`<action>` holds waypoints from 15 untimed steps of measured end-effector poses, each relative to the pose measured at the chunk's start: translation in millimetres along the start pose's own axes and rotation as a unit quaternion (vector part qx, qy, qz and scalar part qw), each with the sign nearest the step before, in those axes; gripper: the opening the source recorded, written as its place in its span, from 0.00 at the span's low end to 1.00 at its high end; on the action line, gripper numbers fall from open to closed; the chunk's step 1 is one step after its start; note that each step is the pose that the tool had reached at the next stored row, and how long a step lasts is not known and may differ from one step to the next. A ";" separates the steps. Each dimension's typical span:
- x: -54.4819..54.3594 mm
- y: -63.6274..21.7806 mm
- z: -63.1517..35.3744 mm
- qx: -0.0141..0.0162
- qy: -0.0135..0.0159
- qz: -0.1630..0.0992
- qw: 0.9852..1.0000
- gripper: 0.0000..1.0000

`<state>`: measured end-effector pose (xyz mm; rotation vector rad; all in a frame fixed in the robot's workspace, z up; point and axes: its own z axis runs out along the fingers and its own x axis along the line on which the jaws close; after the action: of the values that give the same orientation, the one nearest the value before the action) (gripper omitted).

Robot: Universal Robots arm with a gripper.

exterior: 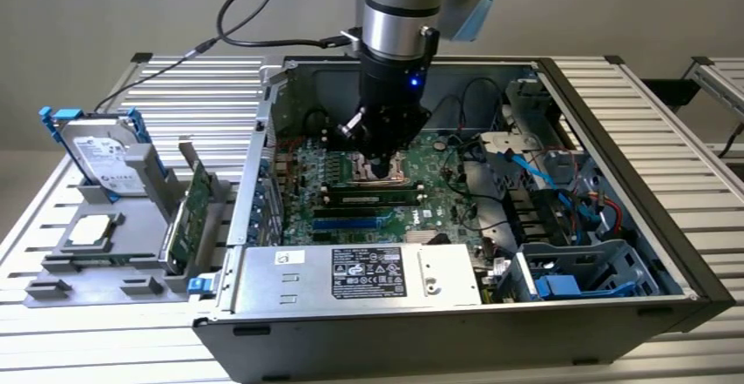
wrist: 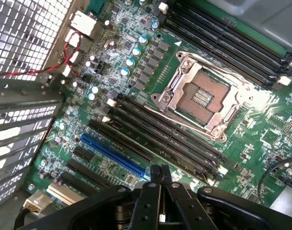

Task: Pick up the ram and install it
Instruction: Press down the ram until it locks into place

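Starting at the front edge of the case, you've got the power supply (exterior: 361, 272) box sitting low in the exterior view, and it walls off that whole side. Just behind it, past the blue slot (exterior: 348, 223), the ram (exterior: 372, 198) shows as a thin green stick with dark chips lying along the memory slots, about centre frame. I can't tell whether it's fully clicked in or just resting there.

Handling-wise I'd treat it as light, stiff and fragile. It's a bare board, so you want to pinch the flat faces near the middle of the long top edge, or the short ends. Stay off the chips and the contact edge. It's thin and smooth, so I'd guess a skewed grip lets it pivot.

Right behind the stick, the gripper (exterior: 378, 165) hangs over the CPU socket (wrist: 203, 96), jaws pressed together with nothing between them, not touching the ram.

Room is decent straight up. The exterior view's left has the slotted case wall (exterior: 265, 184) close by. The exterior view's right has loose blue cables (exterior: 529, 171) and the drive cage (exterior: 581, 271), so I'd say sideways swings are risky. Farthest back, the rear wall (exterior: 465, 70) closes things off.
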<state>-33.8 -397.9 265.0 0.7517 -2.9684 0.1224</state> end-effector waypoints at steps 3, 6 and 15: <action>0.0 0.0 0.3 -0.001 0.000 0.020 1.000 0.11; -0.1 0.1 0.7 -0.002 0.000 0.041 0.999 0.11; -0.3 0.2 3.0 -0.009 0.001 0.144 0.990 0.11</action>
<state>-33.8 -397.9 261.9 0.3170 -3.0522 0.1130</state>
